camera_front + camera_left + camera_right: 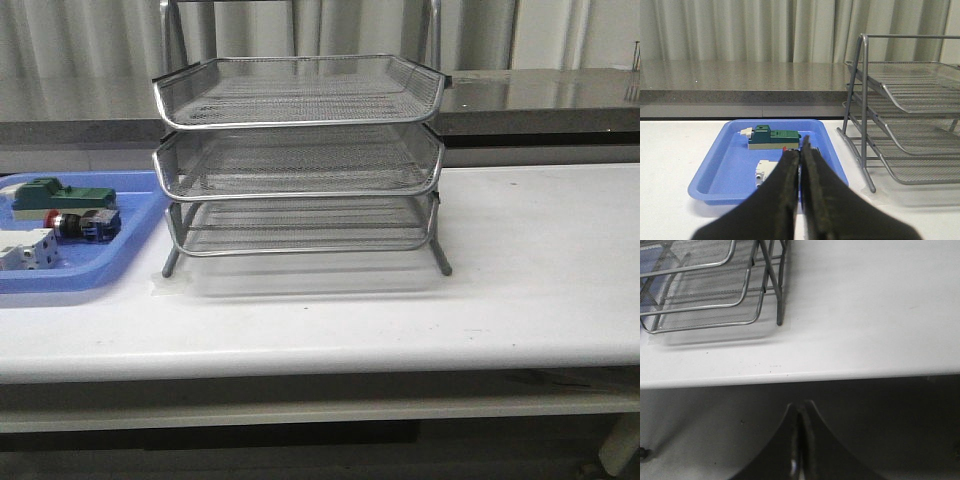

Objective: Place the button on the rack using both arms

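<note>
The button (85,223), with its red head, black body and blue rear block, lies in the blue tray (60,272) at the table's left. The three-tier wire rack (300,150) stands mid-table, and its trays hold nothing. Neither arm shows in the front view. In the left wrist view my left gripper (800,146) is shut and holds nothing. It hangs over the near part of the tray (720,170), and only a red sliver of the button (784,148) shows beside the fingers. My right gripper (800,404) is shut and empty, off the table's front edge, with the rack (715,295) further in.
A green rectangular block (50,195) lies behind the button in the tray, and a white boxy component (25,250) lies in front of it. A grey counter ledge (540,95) and curtains run behind the table. The rack's thin legs (441,262) stand on the white tabletop.
</note>
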You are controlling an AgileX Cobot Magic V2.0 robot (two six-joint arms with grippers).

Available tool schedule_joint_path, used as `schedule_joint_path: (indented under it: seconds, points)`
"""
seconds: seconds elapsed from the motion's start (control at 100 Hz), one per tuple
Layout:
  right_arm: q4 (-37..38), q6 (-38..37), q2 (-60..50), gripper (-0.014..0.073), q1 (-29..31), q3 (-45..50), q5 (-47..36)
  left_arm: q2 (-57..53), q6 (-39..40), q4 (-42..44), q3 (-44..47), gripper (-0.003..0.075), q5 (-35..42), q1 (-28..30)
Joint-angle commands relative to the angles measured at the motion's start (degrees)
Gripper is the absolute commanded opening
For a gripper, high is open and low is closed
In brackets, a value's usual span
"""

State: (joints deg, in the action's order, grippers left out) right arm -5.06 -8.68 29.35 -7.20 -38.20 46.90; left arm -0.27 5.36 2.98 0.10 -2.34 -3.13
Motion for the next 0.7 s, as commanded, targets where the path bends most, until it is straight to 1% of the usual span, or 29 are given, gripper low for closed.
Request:
schedule_joint_path:
  seconds: [0.0, 0.11, 0.29, 0.42, 0.51, 0.56, 0.61, 0.69]
  points:
    - [-1.27, 0.01, 3.62, -0.0066, 0.34, -2.46, -3.87, -1.91, 0.45, -0.43, 2.65, 0.0004, 4.66, 0.38]
    - [-1.35, 0.01, 6.40, -0.0066, 0.34, -2.14, -5.91, -1.91, 0.45, -0.43, 2.65, 0.0004, 4.66, 0.38]
    - [-1.62, 0.01, 9.80, -0.0066, 0.34, -2.14, -6.55, -1.91, 0.45, -0.43, 2.65, 0.0004, 4.66, 0.38]
    - [-4.67, 0.01, 11.83, -0.0050, 0.34, -2.14, -7.76, -1.91, 0.45, -0.43, 2.65, 0.0004, 4.66, 0.38]
    - [-8.12, 0.01, 13.21, 0.0038, 0.29, -2.14, -10.21, -1.91, 0.45, -0.43, 2.65, 0.0004, 4.66, 0.38]
    - [-10.21, 0.01, 14.03, 0.0121, 0.29, -2.14, -11.83, -1.91, 0.45, -0.43, 2.65, 0.0004, 4.66, 0.38]
    - [-12.10, 0.07, 14.82, 0.0236, 0.29, -2.14, -13.45, -1.91, 0.45, -0.43, 2.65, 0.0004, 4.66, 0.38]
    - [-14.31, 0.07, 16.86, 0.0385, 0.29, -2.14, -15.65, -1.91, 0.45, -0.43, 2.65, 0.0004, 4.66, 0.38]
